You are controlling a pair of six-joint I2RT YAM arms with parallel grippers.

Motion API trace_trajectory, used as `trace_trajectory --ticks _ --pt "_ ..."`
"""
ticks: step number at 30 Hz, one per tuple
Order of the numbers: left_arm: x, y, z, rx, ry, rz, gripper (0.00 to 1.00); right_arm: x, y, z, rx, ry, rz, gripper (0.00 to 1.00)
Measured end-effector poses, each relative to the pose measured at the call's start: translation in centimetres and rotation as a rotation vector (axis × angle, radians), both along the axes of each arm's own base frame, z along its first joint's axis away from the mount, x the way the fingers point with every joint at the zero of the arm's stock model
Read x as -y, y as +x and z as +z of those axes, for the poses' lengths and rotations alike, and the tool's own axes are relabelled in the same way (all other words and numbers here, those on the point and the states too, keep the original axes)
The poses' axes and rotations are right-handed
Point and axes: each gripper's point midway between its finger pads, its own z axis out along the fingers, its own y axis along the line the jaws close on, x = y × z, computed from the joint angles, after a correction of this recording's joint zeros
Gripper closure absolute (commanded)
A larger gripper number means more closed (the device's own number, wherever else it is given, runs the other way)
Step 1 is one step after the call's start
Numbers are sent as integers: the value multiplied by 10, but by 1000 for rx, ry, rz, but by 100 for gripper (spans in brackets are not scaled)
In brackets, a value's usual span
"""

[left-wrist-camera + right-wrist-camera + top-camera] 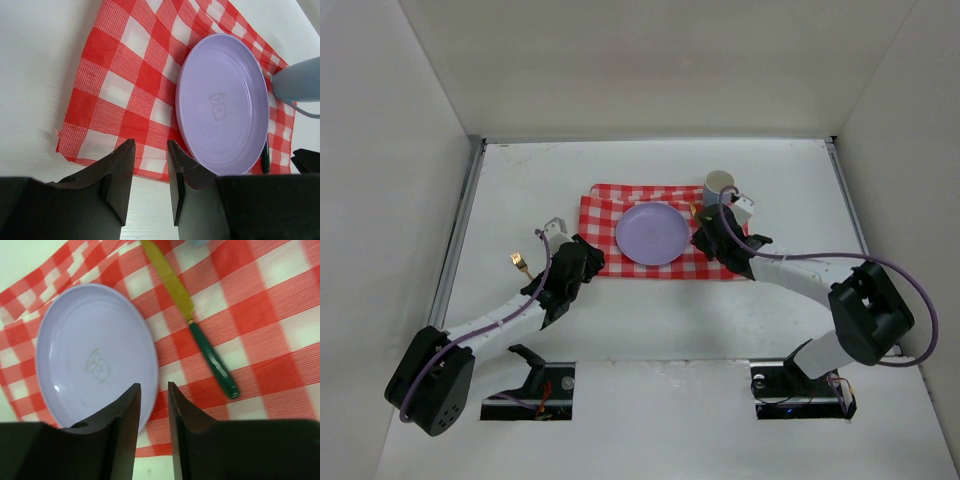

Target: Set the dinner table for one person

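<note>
The white dinner table point(620, 320) carries a red-and-white checkered cloth point(605, 215). A lilac plate point(652, 232) lies in the cloth's middle. A pale cup point(718, 186) stands at its far right corner. A knife point(200, 335) with a gold blade and green handle lies on the cloth right of the plate. A gold fork point(520, 263) lies on the bare table, left of the cloth. My left gripper point(151, 145) is open and empty over the cloth's near left edge. My right gripper point(154, 386) is open and empty, between the plate's edge and the knife.
Thin grey rails point(460, 230) run along the table's left and right sides, with white walls around. The plate point(222, 102), cup point(297, 80) and knife handle point(264, 157) also show in the left wrist view.
</note>
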Motion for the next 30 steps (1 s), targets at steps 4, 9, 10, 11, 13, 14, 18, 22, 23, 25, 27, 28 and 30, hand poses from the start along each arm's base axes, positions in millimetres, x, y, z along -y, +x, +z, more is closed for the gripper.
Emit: trace_trajectory --ticks 4,9,10,11,13,14,18,22,23,25,27,28,30 --pt "1 1 1 3 -5 -2 71 25 4 -17 -33 -64 -19 64" --pt "2 1 -2 -2 -3 -3 71 37 2 -46 -101 -147 11 63" --pt "2 1 -3 -5 -1 -3 71 37 1 -49 -108 -158 21 63" --pt "2 1 -3 -7 0 -3 71 37 1 -51 -114 -168 28 63" --pt "2 1 -3 -7 0 -3 71 38 1 -56 -123 -187 40 64" --pt "2 1 -3 -7 -1 -4 71 38 1 -58 -127 -194 45 65" --pt "2 1 -3 -7 -1 -5 71 37 1 -62 -137 -207 56 71" --pt "2 1 -3 -7 -1 -5 71 35 1 -62 -136 -206 64 73" --pt "2 1 -3 -7 -1 -5 71 35 1 -61 -135 -206 65 73" --pt "2 1 -3 -7 -1 -5 71 33 -1 -60 -133 -206 70 72" --pt "2 1 -3 -7 -1 -4 71 31 -3 -59 -132 -205 78 71" --pt "2 1 -3 -7 -2 -4 71 30 -4 -58 -133 -206 82 71" --pt "2 1 -3 -7 -2 -4 71 30 -5 -56 -134 -206 85 69"
